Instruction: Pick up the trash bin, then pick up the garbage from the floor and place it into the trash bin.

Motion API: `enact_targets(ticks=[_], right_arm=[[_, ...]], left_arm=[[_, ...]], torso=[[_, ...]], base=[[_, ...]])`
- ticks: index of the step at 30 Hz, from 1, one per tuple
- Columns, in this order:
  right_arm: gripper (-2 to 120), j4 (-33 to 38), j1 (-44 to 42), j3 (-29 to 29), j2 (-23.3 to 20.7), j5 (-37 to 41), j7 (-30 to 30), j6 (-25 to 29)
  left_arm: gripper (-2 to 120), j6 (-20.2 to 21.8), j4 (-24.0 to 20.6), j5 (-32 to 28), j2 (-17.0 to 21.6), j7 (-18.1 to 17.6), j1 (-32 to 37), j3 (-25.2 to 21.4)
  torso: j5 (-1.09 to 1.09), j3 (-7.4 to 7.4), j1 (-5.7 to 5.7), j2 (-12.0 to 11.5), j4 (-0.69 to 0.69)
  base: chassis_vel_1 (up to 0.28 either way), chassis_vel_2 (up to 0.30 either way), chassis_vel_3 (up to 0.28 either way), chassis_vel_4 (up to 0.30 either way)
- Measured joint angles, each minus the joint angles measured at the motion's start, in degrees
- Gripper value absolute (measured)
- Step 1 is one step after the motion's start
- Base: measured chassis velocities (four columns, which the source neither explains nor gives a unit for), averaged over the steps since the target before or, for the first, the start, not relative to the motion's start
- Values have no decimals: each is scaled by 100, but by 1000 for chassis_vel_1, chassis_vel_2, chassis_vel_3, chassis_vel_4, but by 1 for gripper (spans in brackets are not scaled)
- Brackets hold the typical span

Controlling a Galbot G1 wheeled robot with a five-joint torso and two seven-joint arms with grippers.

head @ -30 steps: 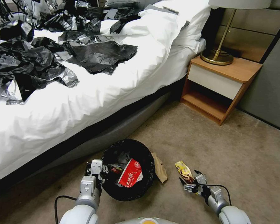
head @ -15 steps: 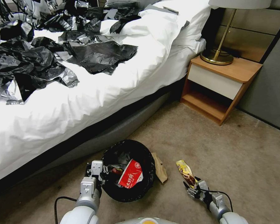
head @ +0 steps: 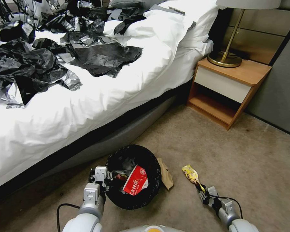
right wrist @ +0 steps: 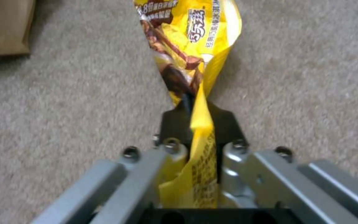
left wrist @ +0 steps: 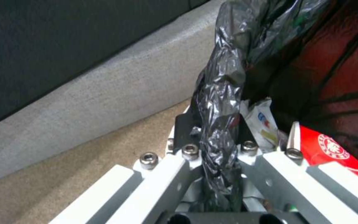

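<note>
With my left gripper (head: 103, 179) clamped on the trash bin (head: 133, 175) rim beside the bed, my right gripper (head: 202, 192) had closed on the yellow snack wrapper (head: 191, 174) on the carpet, ready for binning.

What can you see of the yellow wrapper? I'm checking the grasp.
The yellow wrapper is a crinkled glossy snack packet with brown chocolate-bar pictures and printed text. Its near end is squeezed flat between the closed fingers of the right gripper; the far end fans out over the beige carpet, right of the brown paper bag.
</note>
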Motion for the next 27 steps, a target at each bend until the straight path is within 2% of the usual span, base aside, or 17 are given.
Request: enact_targets(ticks=[1, 10, 12, 13, 17, 20, 21, 23, 24, 26, 27], right_arm=[[0, 24, 0, 7, -2, 4, 7, 0], [0, 210, -19, 18, -5, 7, 65, 22], [0, 374, -62, 24, -6, 11, 101, 77], [0, 677, -143, 51, -7, 28, 128, 143], [0, 895, -203, 69, -8, 42, 137, 185], [0, 2193, -578, 115, -9, 369, -122, 541], [0, 2193, -578, 115, -9, 369, -122, 541], [0, 3361, -855, 28, -5, 709, -771, 920], [0, 3361, -855, 28, -5, 709, -771, 920], [0, 4238, -1083, -213, -43, 899, -1439, 1031], [0, 4238, -1083, -213, -43, 899, -1439, 1031]], left_arm=[[0, 0, 2, 0, 2, 0, -2, 0], [0, 2, 24, 1, 4, 1, -15, 6], [0, 4, 26, 0, 4, 1, -17, 6], [0, 5, 33, 1, 4, 1, -19, 2], [0, 5, 41, 1, 5, 2, -19, 1], [0, 4, 79, 4, -4, 2, -46, 6], [0, 4, 79, 4, -4, 2, -46, 6], [0, 13, 102, 5, -15, 2, -84, 27], [0, 13, 102, 5, -15, 2, -84, 27], [0, 16, 110, 5, -13, 1, -91, 36], [0, 16, 110, 5, -13, 1, -91, 36]], torso=[[0, 0, 0, 0, 0], [0, 0, 0, 0, 0], [1, 0, 0, 0, 0], [0, 0, 0, 0, 0], [0, 0, 0, 0, 0], [1, 0, 0, 0, 0], [1, 0, 0, 0, 0], [-1, -1, 0, 0, 1], [-1, -1, 0, 0, 1], [-2, -1, 0, 0, 1], [-2, -1, 0, 0, 1]], base=[[0, 0, 0, 0], [0, 0, 0, 0], [0, 0, 0, 0], [0, 0, 0, 0], [0, 0, 0, 0], [0, 0, 0, 0], [0, 0, 0, 0], [0, 0, 0, 0], [0, 0, 0, 0], [0, 0, 0, 0], [0, 0, 0, 0]])
